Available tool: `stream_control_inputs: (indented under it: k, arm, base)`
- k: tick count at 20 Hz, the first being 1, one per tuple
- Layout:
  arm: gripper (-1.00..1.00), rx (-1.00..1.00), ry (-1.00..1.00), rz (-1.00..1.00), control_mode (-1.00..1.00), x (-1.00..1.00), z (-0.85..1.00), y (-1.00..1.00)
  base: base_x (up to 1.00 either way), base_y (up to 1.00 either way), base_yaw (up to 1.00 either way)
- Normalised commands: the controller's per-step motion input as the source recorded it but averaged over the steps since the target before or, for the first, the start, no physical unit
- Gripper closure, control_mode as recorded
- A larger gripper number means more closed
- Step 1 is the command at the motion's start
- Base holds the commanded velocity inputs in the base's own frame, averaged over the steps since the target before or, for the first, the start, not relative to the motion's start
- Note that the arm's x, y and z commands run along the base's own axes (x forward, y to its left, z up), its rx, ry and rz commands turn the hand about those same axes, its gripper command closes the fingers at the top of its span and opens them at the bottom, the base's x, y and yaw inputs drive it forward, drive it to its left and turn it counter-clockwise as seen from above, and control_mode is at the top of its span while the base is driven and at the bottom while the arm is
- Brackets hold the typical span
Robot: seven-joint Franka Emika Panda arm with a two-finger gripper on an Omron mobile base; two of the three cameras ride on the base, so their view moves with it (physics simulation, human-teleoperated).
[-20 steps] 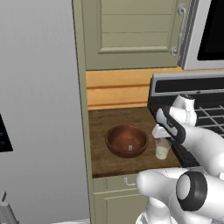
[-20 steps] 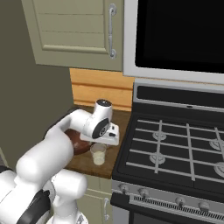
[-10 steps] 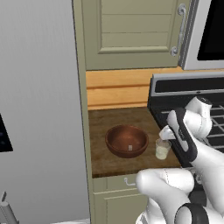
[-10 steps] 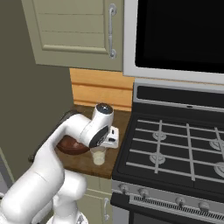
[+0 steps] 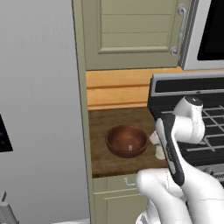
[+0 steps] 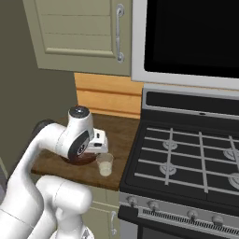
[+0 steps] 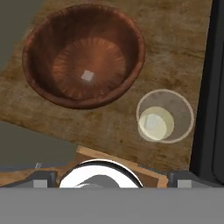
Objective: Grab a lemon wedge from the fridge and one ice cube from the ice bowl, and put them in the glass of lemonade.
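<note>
Wooden counter (image 7: 183, 48) noted between the grey fridge (image 5: 39, 109) and the black stove (image 6: 186, 158). The ice bowl (image 7: 83, 57) is set near the counter's middle, with one ice cube (image 7: 88, 75) lying pale and small at the bottom of its well. The same cube is made out as a white speck in the left base view (image 5: 130, 148).

The glass of lemonade (image 7: 165, 116) is placed just beside the bowl, toward the stove, near the counter's front edge; bowl and glass are apart, not touching. Pale liquid is seen low in the glass. Whether anything floats in it cannot be told.

No lemon wedge is made out on the counter or in the bowl. Fridge doors are seen shut in the left base view.

The gripper (image 6: 98, 141) is held above the counter, over the gap between bowl and glass, pointed downward. Its jaws are spread wide and nothing is carried between them.

Step judged in hand: the ice cube pick, not yet begun. The cube is untouched in the bowl.

Next move, as judged: the hand is to be shifted over the bowl's centre and lowered into the well, jaws straddling the cube before closing. Care is called for, since the cube is tiny against the curved wood and may slide or be pushed aside if the fingertips are brought down off-centre.
</note>
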Motion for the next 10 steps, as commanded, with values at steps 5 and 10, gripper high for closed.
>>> stream_control_inputs:
  k: [5,10]
  arm:
    - [-1.00,-0.14,0.10,-0.01,-1.00,-0.52,0.87,0.96]
    - [-1.00,0.03,-0.04,-0.17,-1.00,-0.94,0.23,0.36]
  base:
    - [0.00,0.00,0.00]
    - [0.00,0.00,0.00]
